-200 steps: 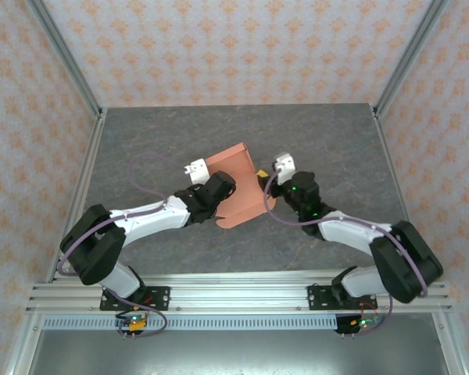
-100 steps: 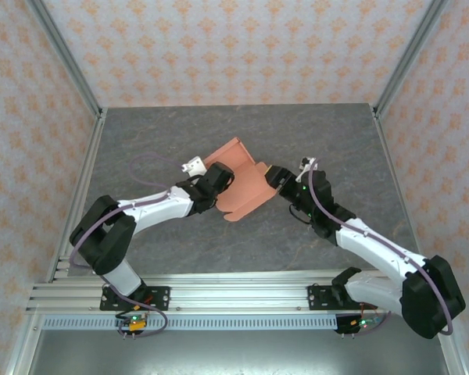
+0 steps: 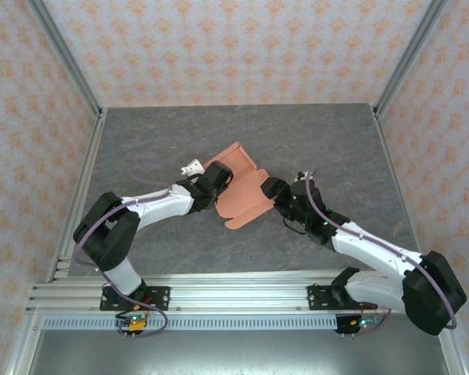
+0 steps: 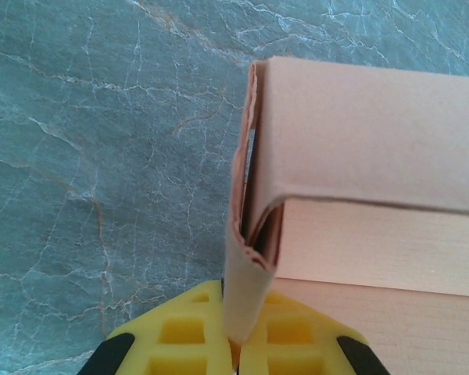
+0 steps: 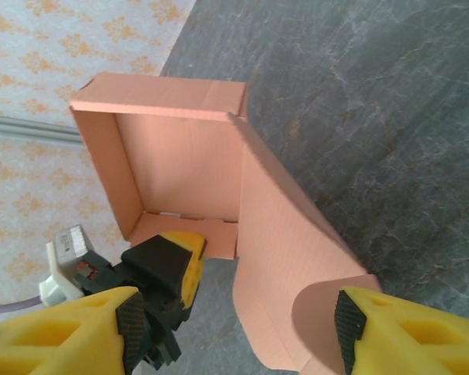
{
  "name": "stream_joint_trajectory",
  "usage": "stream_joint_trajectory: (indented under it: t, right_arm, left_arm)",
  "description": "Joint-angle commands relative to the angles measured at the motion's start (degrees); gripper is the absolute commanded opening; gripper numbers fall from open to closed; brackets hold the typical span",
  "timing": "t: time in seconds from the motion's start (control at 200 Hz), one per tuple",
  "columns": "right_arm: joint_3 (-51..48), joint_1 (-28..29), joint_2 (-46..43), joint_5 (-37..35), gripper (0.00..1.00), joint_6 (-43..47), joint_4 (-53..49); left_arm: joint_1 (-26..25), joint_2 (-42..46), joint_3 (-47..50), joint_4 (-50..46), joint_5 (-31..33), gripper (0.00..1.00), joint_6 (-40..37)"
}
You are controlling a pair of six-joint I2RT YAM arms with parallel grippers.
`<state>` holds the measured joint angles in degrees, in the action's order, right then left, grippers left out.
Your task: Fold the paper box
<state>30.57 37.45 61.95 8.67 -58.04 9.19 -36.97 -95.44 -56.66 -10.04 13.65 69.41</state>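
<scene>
Left gripper [image 4: 236, 344] tight on paper box [image 4: 375, 141] wall, right gripper [image 5: 238, 320] agape

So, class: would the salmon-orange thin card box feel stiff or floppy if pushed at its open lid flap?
Probably floppy there: on the salmon-orange thin card box, the lid flap curves along its length. Likely light too, with thin walls, one pinched in the left gripper. The folded tray part looks somewhat stiffer.

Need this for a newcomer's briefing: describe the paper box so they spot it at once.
Find the grey marbled table and look at its centre. The salmon-orange card box lies there, a half-folded open tray with one curling flap.
</scene>
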Motion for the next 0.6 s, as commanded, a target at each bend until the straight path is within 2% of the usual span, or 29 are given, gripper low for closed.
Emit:
stream_joint_trajectory:
  t: [0.0,0.175,0.275,0.435,0.596]
  right_arm:
    - [0.6,0.6,-3.9,-4.5,0.69,0.1,-6.9]
    - [2.0,0.6,-10.1,-8.6,0.74,2.2,-13.3]
    - [2.3,0.6,-10.0,-7.3,0.75,2.0,-14.1]
    - [-0.9,1.1,-6.8,-1.3,0.74,0.1,-5.3]
    - [-1.2,2.5,-2.8,0.4,0.74,-0.5,-0.1]
  left_arm:
    - [0.0,0.0,-1.3,1.3,0.2,0.00,2.5]
    - [1.3,0.4,-0.3,1.4,0.8,0.00,3.0]
    - [1.5,0.4,-0.3,1.4,0.5,0.00,3.6]
    - [1.6,0.4,-0.9,1.1,-2.3,0.00,6.5]
    - [1.6,-0.2,-1.7,0.8,-4.4,0.00,7.9]
